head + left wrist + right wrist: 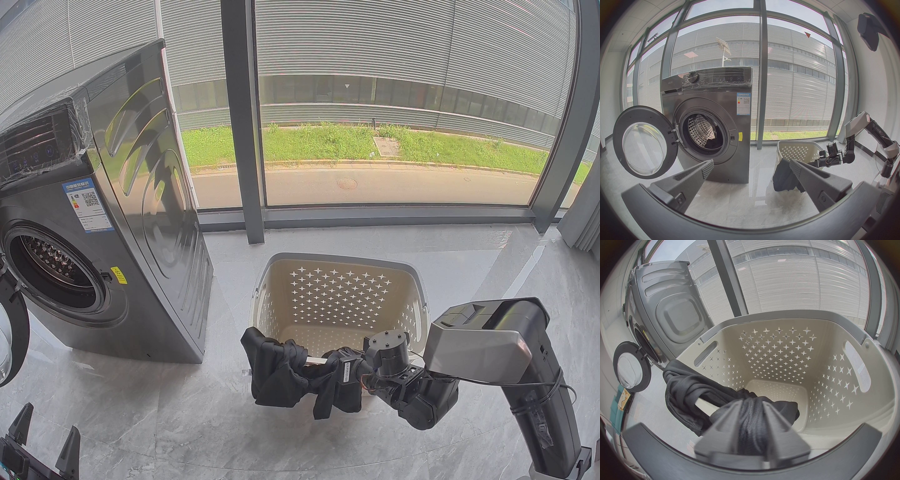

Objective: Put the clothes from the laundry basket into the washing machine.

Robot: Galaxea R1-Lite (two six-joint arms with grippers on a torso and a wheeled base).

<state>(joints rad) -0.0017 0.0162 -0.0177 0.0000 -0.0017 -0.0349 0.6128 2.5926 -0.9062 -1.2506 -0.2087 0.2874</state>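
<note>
A black garment (281, 372) hangs over the near rim of the cream laundry basket (340, 259), partly spilling outside it. My right gripper (340, 372) is shut on the garment (687, 390) just above that rim, the cloth bunched between its fingers (725, 424). The basket's floor (775, 390) is bare. The grey washing machine (144, 187) stands to the left with its round door (643, 142) swung open and the drum (703, 131) exposed. My left gripper (49, 422) hangs open low at the left, in front of the machine, holding nothing.
A glass wall with a dark pillar (240, 119) runs behind the basket and machine. Pale tiled floor (175, 406) lies free between machine and basket. The open door (12, 331) juts out at the far left. Something dark (713, 142) lies inside the drum.
</note>
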